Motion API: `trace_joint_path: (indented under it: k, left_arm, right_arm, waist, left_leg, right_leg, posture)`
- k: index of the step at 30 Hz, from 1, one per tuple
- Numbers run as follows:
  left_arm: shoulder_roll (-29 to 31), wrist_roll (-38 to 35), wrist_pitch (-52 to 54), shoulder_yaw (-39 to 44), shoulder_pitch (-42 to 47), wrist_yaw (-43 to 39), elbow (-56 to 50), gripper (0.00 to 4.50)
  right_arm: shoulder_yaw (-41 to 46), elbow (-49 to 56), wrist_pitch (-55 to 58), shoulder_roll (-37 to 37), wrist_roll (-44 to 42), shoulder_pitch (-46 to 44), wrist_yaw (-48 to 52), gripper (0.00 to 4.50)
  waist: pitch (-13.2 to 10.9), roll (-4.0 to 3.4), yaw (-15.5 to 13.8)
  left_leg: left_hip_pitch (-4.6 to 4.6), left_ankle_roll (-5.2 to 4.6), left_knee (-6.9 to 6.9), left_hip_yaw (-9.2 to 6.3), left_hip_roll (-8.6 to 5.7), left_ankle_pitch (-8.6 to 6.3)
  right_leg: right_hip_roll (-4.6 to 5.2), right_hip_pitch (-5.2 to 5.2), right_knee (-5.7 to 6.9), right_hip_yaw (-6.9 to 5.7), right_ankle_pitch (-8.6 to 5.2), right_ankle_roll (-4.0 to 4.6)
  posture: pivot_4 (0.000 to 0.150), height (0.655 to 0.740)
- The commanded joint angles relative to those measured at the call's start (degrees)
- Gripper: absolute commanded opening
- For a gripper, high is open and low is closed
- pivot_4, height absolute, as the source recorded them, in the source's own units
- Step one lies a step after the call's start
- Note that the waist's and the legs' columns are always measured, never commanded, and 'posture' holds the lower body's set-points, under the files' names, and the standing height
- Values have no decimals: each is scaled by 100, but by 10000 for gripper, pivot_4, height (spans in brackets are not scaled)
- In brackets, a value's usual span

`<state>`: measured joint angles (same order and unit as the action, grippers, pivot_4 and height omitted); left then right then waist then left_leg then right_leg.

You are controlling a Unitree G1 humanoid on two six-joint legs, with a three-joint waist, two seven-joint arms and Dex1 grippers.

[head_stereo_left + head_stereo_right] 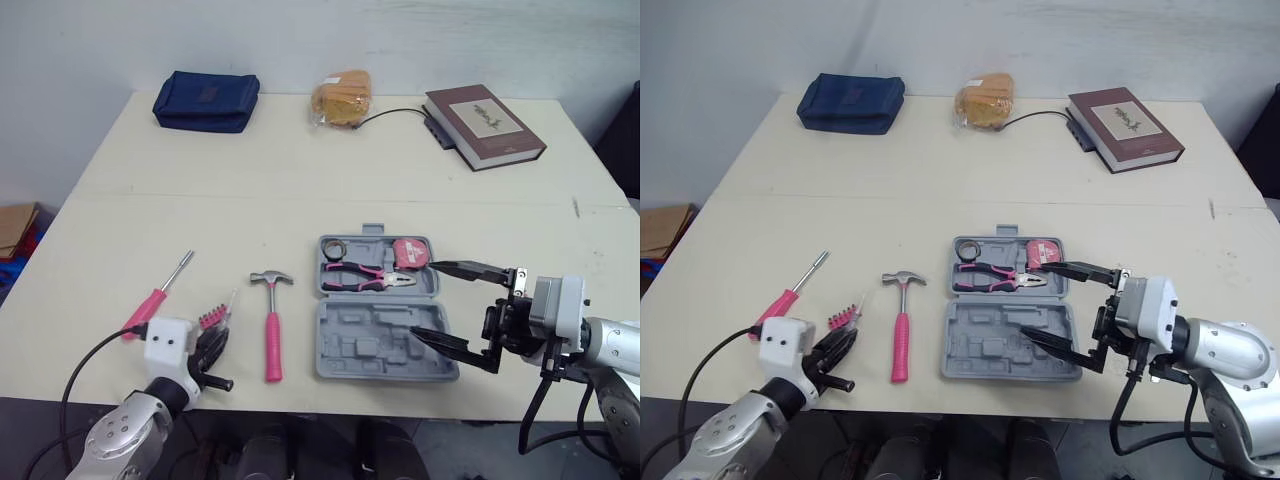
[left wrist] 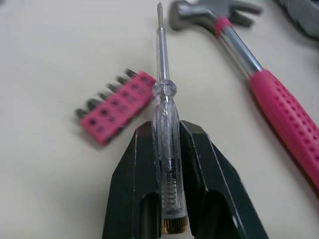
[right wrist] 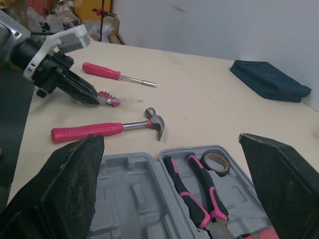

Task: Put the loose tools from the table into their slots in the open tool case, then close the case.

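Observation:
The grey tool case (image 1: 378, 345) lies open near the table's front edge. Its lid half holds pink pliers (image 1: 366, 277), a tape measure (image 1: 412, 252) and a black tape roll (image 1: 333, 247). My right gripper (image 1: 424, 300) hovers open at the case's right side, its fingers spread wide over both halves. Left of the case lie a pink-handled hammer (image 1: 272, 325), a pink bit holder (image 2: 115, 108) and a pink screwdriver (image 1: 156, 298). My left gripper (image 1: 214, 342) is beside the bit holder, shut on a clear tester screwdriver (image 2: 165, 94) that points toward the hammer head.
Along the far edge sit a blue pouch (image 1: 206, 100), a yellow bagged item (image 1: 342, 97) and a brown book (image 1: 484, 124) with a black cable beside it. The table's middle is bare. A cardboard box (image 1: 14, 228) stands off the left edge.

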<state>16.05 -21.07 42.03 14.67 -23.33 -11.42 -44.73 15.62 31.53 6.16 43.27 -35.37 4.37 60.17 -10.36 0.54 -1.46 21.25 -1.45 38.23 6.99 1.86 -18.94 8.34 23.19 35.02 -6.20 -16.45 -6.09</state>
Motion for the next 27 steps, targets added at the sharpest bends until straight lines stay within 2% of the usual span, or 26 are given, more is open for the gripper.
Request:
trace_joint_path:
  k: [1, 3, 5, 9, 12, 14, 18, 22, 25, 27]
  left_arm:
    - [111, 23, -500, 253, -278, -204, -454, 154]
    - [126, -59, -949, 409, -296, -411, -490, 154]
    - [122, -528, -1253, 682, -71, -657, -647, 154]
    - [692, -803, -1433, 748, 177, -1295, -673, 154]
    - [1504, -911, -1434, 448, 494, -2082, -558, 154]
    - [2069, -936, -1279, 30, 1049, -2558, -429, 154]
    - [2614, -826, -913, -1355, 3184, -3284, 275, 154]
    - [3097, -358, -950, -2328, 4145, -4079, 898, 154]
    - [2892, 185, -802, -3314, 5369, -4432, 1654, 154]
    - [2544, 489, -644, -3658, 5844, -4209, 1959, 154]
  right_arm:
    - [230, 106, -154, 43, -85, 161, 134, 45000]
    - [279, 98, -175, 15, -74, 222, 137, 45000]
    - [377, 73, -169, -16, -48, 337, 75, 45000]
    - [506, 79, -234, -15, -2, 476, 42, 45000]
    - [684, 229, -240, -28, -65, 635, -25, 45000]
    - [851, 402, -194, -43, -110, 824, -110, 45000]
    - [1078, 640, -232, -93, 1, 1321, -152, 45000]
    - [1233, 807, -223, -127, 25, 1500, -287, 45000]
    - [1465, 1068, -219, -216, 75, 1859, -416, 45000]
    - [1553, 1209, -235, -253, 149, 2076, -464, 45000]
  waist:
    - [-1, 1, 4]
    - [-1, 1, 6]
    - [-1, 2, -3]
    - [1, 0, -6]
    - [1, -1, 15]
    - [1, -1, 15]
    - [7, -13, -149]
    - [11, -13, -1]
    - [7, -10, 0]
    - [6, -8, -31]
  left_leg:
    - [0, 1, 0, 0, 0, -1]
    - [0, 0, 0, 1, 0, -1]
    - [0, -1, 3, 1, 0, -1]
    - [0, -2, 5, -12, -1, -1]
    - [-1, 2, 4, -9, 1, -2]
    - [-5, 3, 4, 1, 0, -2]
    - [-2, 2, 8, -24, -5, 10]
    - [-13, 35, 3, -8, 2, 14]
    - [-6, 42, 3, -8, -1, 17]
    - [-1, 49, 4, -14, -1, 21]
  right_leg:
    - [-7, 0, -1, -1, 0, 0]
    - [-11, 0, -2, 1, 0, 1]
    - [-10, -1, -2, 1, 0, 1]
    - [-7, -10, -5, 2, -1, 3]
    - [-19, -14, -8, -3, -2, 4]
    - [-22, -14, -9, -2, -1, 2]
    - [-32, -26, -6, -10, 3, -1]
    - [-44, -38, -26, -3, 6, -6]
    - [-72, -37, -37, -6, 6, -7]
    - [-82, -37, -43, -8, 6, -6]
  posture:
    - [1500, 7400]
    - [1500, 7400]
    - [1500, 7400]
    - [1500, 7400]
    - [1500, 7400]
    - [1500, 7400]
    - [1500, 7400]
    - [1500, 7400]
    - [1500, 7400]
    - [1500, 7400]
